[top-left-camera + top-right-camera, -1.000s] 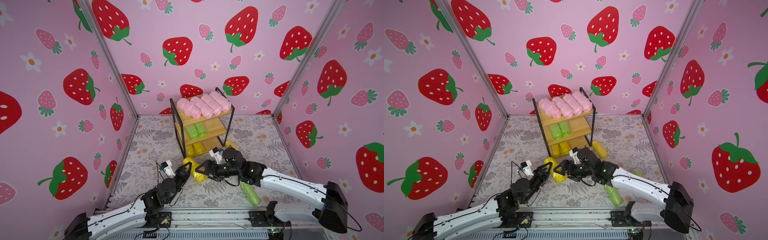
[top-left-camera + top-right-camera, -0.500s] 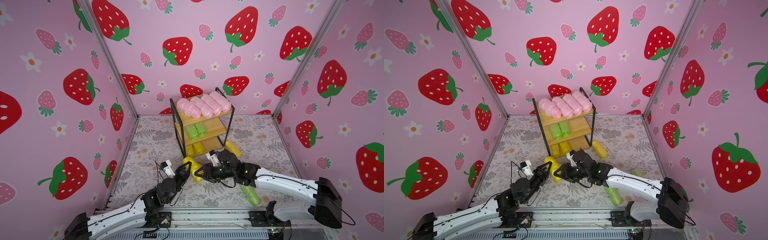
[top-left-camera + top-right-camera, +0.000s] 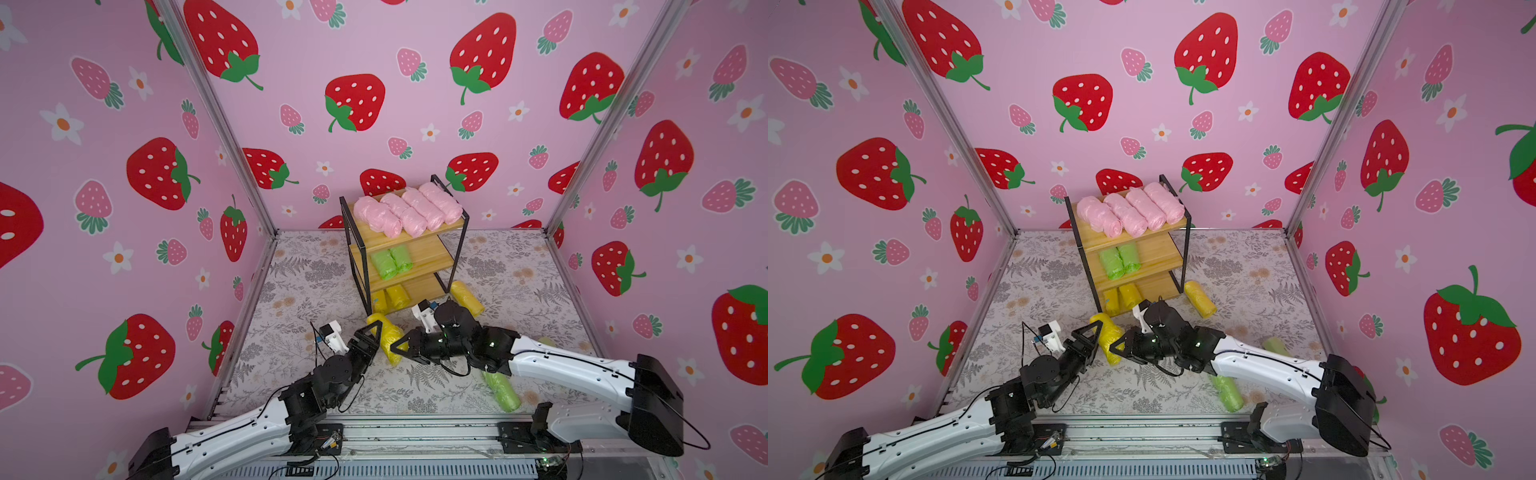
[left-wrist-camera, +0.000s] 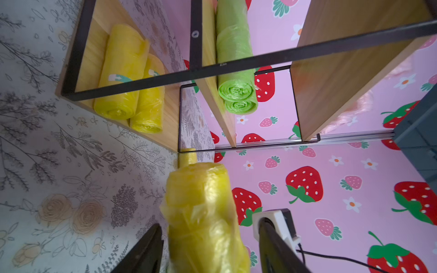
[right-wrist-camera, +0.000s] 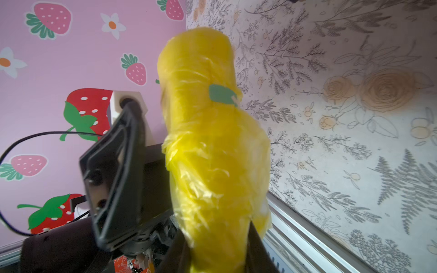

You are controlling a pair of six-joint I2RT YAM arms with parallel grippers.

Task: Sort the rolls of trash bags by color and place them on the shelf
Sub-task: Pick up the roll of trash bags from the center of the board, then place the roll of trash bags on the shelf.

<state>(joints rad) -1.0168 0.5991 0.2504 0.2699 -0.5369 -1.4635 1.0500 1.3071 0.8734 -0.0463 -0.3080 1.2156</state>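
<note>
On the yellow roll | green label | right wrist view only

Yellow roll now in right jaws, left jaws newly apart.

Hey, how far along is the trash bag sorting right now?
Done: shelf holds four pink rolls on top, two green rolls in the middle, two yellow rolls below. In hand: right gripper clamps a third yellow roll, left gripper open around it. Left: that one, a stray yellow roll beside the shelf, two stray green rolls on the floral tabletop.
</note>
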